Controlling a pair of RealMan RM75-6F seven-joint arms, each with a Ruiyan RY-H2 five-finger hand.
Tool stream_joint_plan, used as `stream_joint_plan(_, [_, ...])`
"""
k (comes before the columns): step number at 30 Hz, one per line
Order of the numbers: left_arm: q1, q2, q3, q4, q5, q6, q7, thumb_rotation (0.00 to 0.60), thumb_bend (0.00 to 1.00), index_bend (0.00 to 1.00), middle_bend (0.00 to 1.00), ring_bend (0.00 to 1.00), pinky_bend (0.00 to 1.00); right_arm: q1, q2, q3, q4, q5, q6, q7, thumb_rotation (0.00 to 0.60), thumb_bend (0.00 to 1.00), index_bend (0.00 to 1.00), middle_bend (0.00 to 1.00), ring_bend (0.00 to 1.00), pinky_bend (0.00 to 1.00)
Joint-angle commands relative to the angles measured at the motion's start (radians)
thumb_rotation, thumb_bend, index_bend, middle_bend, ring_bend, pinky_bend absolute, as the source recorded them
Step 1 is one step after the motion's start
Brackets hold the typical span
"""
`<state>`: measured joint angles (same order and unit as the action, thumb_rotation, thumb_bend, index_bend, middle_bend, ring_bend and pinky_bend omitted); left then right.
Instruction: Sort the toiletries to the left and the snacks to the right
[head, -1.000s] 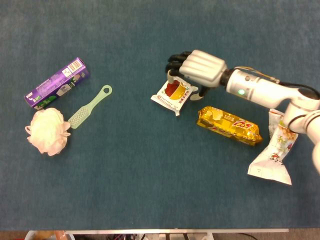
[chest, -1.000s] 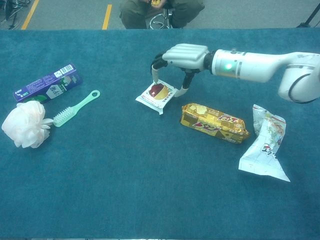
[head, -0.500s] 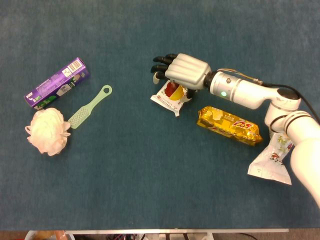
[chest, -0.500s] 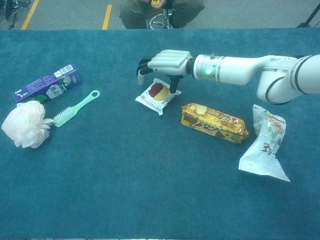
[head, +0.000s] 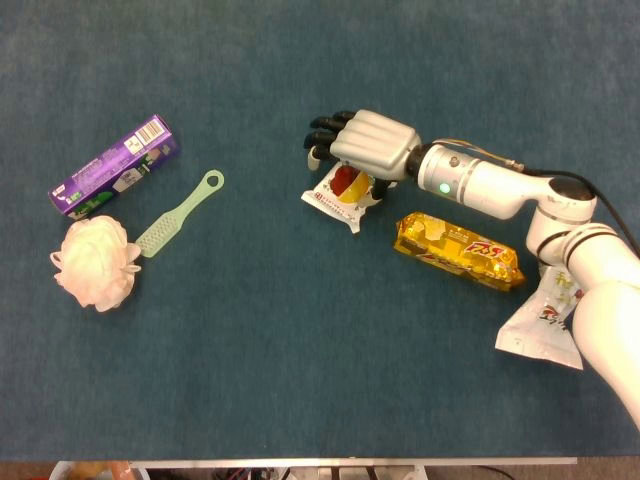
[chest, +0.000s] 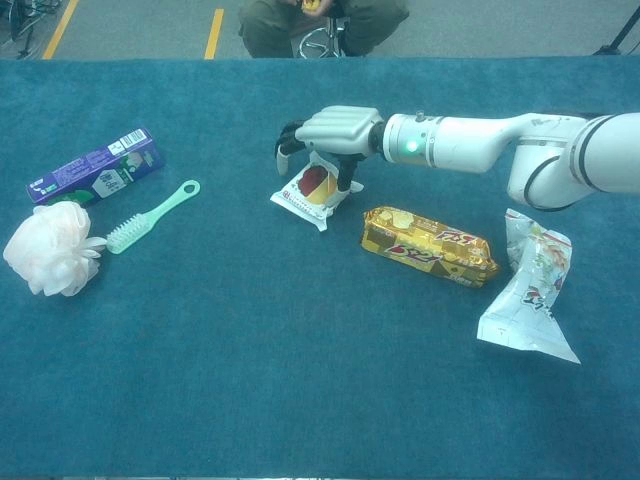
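A small white snack packet (head: 338, 197) (chest: 306, 196) with a red picture lies flat at mid-table. My right hand (head: 366, 146) (chest: 337, 129) hovers low over its far edge, dark fingers curled down past the packet's far-left side, thumb by its right side; I see no firm grip. A gold snack pack (head: 458, 250) (chest: 428, 245) and a white snack pouch (head: 545, 322) (chest: 528, 292) lie to the right. On the left lie a purple toothpaste box (head: 115, 166) (chest: 95, 178), a green brush (head: 180, 212) (chest: 152, 216) and a pale bath sponge (head: 95, 262) (chest: 48, 248). My left hand is out of sight.
The table is covered in a teal cloth (head: 300, 350) (chest: 280, 370). A seated person (chest: 322, 22) is beyond the far edge in the chest view. My right forearm (head: 490, 188) (chest: 470, 142) stretches over the gold pack's far side.
My right hand moved left over the white packet and then dropped slightly onto its far edge. The packet and the other items stayed put.
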<state>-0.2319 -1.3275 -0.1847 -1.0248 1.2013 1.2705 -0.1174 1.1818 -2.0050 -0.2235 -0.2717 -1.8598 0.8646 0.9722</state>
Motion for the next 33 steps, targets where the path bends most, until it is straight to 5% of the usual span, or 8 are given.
stream_joint_plan(1, [0.001, -0.002, -0.002, 0.001, 0.001, 0.000, 0.002, 0.600, 0.11, 0.31, 0.23, 0.27, 0.43, -0.003, 0.000, -0.005, 0.001, 0.002, 0.005, 0.005, 0.600, 0.00, 0.30, 0.26, 0.14, 0.19])
stream_joint_plan(13, [-0.001, -0.008, -0.011, 0.005, 0.001, -0.009, 0.018, 0.600, 0.11, 0.32, 0.23, 0.27, 0.43, -0.021, 0.026, -0.008, -0.018, 0.023, 0.045, 0.053, 0.600, 0.00, 0.45, 0.53, 0.42, 0.40])
stream_joint_plan(33, [-0.002, -0.015, -0.017, 0.002, 0.002, -0.016, 0.047, 0.600, 0.11, 0.32, 0.23, 0.27, 0.43, -0.056, 0.083, 0.007, -0.073, 0.063, 0.093, 0.150, 0.600, 0.00, 0.59, 0.67, 0.60, 0.65])
